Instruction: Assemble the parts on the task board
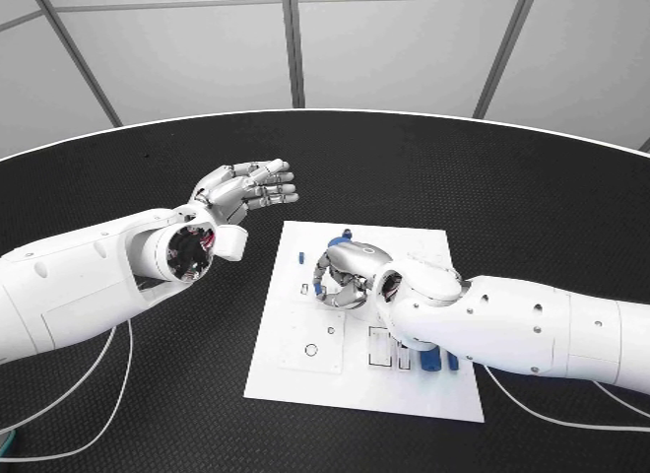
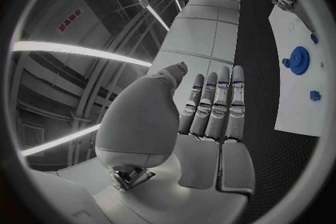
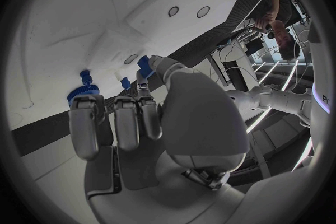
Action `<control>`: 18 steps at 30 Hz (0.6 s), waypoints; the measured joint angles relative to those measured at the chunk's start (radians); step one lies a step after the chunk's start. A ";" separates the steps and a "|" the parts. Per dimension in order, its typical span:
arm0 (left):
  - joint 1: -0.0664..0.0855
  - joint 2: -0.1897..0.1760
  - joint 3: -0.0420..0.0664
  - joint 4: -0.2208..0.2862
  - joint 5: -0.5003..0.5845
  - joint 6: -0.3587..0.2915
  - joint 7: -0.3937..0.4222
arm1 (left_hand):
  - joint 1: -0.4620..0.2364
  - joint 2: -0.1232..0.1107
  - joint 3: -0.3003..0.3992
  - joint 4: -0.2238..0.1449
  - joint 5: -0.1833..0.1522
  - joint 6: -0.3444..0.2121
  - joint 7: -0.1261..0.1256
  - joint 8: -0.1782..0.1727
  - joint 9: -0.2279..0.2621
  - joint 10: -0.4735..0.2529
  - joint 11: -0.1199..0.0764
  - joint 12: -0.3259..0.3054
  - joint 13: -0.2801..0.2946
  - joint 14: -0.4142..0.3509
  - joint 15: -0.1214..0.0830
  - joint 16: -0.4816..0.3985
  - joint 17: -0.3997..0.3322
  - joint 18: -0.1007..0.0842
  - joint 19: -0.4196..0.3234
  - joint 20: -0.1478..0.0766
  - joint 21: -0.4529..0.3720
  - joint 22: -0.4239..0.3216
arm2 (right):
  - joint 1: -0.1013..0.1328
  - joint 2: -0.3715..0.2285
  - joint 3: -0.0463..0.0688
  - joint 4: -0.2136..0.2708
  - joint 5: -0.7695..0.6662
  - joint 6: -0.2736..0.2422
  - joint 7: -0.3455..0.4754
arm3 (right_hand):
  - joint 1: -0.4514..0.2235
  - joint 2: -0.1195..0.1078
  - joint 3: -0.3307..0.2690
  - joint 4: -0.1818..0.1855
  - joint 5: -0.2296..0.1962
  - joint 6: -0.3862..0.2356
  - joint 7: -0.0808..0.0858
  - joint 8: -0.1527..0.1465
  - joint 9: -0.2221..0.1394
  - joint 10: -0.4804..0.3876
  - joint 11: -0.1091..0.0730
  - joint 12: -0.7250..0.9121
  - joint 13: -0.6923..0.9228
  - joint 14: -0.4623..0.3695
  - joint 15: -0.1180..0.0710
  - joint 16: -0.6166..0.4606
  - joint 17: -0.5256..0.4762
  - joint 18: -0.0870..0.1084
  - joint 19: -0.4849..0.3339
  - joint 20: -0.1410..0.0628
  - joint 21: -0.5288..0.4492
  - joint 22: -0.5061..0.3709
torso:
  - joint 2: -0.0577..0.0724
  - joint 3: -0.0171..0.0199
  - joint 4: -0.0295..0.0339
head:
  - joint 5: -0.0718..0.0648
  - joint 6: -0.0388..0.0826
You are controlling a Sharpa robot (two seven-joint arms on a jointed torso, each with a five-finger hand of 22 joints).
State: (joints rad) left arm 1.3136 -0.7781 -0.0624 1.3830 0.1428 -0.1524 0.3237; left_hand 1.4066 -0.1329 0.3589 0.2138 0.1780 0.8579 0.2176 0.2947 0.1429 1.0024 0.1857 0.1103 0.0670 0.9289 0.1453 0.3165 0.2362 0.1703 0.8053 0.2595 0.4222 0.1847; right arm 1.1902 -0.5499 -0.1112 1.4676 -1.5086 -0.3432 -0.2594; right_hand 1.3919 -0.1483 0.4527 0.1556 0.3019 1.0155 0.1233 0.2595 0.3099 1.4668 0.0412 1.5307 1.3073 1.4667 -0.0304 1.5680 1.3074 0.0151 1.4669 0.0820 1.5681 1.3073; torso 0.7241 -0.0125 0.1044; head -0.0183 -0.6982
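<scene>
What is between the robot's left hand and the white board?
Nothing but bare black table. In the head view the left hand hangs open, away from the task board, with no part between them.

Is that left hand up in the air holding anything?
No, it holds nothing. The left hand hangs over bare table beside the task board, fingers straight.

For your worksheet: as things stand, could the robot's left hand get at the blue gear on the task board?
Probably not directly: the right hand hovers over the blue gear, while the left hand is open, off the task board.
</scene>
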 measured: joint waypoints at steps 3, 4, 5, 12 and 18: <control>0.000 -0.001 0.000 0.000 0.000 0.000 0.000 | 0.000 0.000 0.000 0.000 0.000 0.000 0.000 0.000 0.000 0.000 0.000 0.000 0.000 0.000 0.000 0.000 0.000 0.000 0.000 0.000 0.000 0.000 | 0.000 -0.006 0.000 0.002 -0.002 -0.001 -0.004 | 0.000 0.000 0.000 0.000 0.000 0.000 0.000 0.000 0.000 0.000 0.000 0.000 0.000 0.000 0.000 0.000 0.000 0.000 0.000 0.000 0.000 0.000 | -0.001 -0.0006 0.0043 | -0.006 -0.001; 0.000 -0.001 0.000 0.000 0.000 0.000 0.000 | 0.000 0.000 0.000 0.000 0.000 0.000 0.000 0.000 0.000 0.000 0.000 0.000 0.000 0.000 0.000 0.000 0.000 0.000 0.000 0.000 0.000 0.000 | 0.000 -0.009 0.000 0.004 -0.003 -0.002 -0.005 | 0.000 0.000 0.000 0.000 0.000 0.000 0.000 0.000 0.000 0.000 0.000 0.000 0.000 0.000 0.000 0.000 0.000 0.000 0.000 0.000 0.000 0.000 | -0.001 -0.0009 0.0058 | -0.007 0.000; 0.000 -0.001 0.000 0.000 0.000 0.000 0.000 | 0.000 0.000 0.000 0.000 0.000 0.000 0.000 0.000 0.000 0.000 0.000 0.000 0.000 0.000 0.000 0.000 0.000 0.000 0.000 0.000 0.000 0.000 | 0.000 -0.011 0.000 0.005 -0.003 -0.003 -0.006 | 0.000 0.000 0.000 0.000 0.000 0.000 0.000 0.000 0.000 0.000 0.000 0.000 0.000 0.000 0.000 0.000 0.000 0.000 0.000 0.000 0.000 0.000 | -0.001 -0.0012 0.0077 | -0.009 0.000; 0.000 -0.004 0.000 0.000 0.000 0.000 -0.001 | 0.000 0.000 0.000 0.000 0.000 0.000 0.000 0.000 0.000 0.000 0.000 0.000 0.000 0.000 0.000 0.000 0.000 0.000 0.000 0.000 0.000 0.000 | 0.000 -0.036 0.000 0.024 -0.004 -0.009 -0.013 | -0.004 -0.003 0.000 0.000 0.000 0.000 0.000 0.000 0.000 0.000 0.000 0.000 0.000 0.000 0.000 0.000 0.000 0.000 0.000 0.000 0.000 0.000 | -0.002 -0.0023 0.0175 | -0.017 -0.002; 0.000 -0.004 0.000 -0.001 0.000 0.000 -0.001 | 0.000 0.000 0.000 0.000 0.000 0.000 0.000 0.000 0.000 0.000 0.000 0.000 0.000 0.000 0.000 0.000 0.000 0.000 0.000 0.000 0.000 0.000 | 0.000 -0.057 0.000 0.034 -0.004 -0.013 -0.018 | -0.006 -0.001 0.000 0.000 0.003 0.000 0.000 0.000 0.000 0.000 0.000 0.000 0.001 0.000 0.000 0.000 0.000 0.000 0.000 0.000 0.000 0.000 | -0.002 -0.0025 0.0241 | -0.027 -0.002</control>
State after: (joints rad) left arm 1.3136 -0.7826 -0.0625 1.3819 0.1428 -0.1519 0.3225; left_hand 1.4066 -0.1329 0.3589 0.2138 0.1780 0.8579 0.2176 0.2947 0.1430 1.0023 0.1857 0.1103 0.0670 0.9290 0.1453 0.3165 0.2361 0.1703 0.8053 0.2595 0.4222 0.1848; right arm 1.1899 -0.6069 -0.1111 1.5014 -1.5125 -0.3559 -0.2770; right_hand 1.3855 -0.1488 0.4527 0.1556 0.3053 1.0154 0.1231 0.2596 0.3100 1.4668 0.0412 1.5306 1.3081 1.4667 -0.0303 1.5680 1.3074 0.0151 1.4669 0.0820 1.5681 1.3073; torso 0.7218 -0.0150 0.1285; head -0.0451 -0.7004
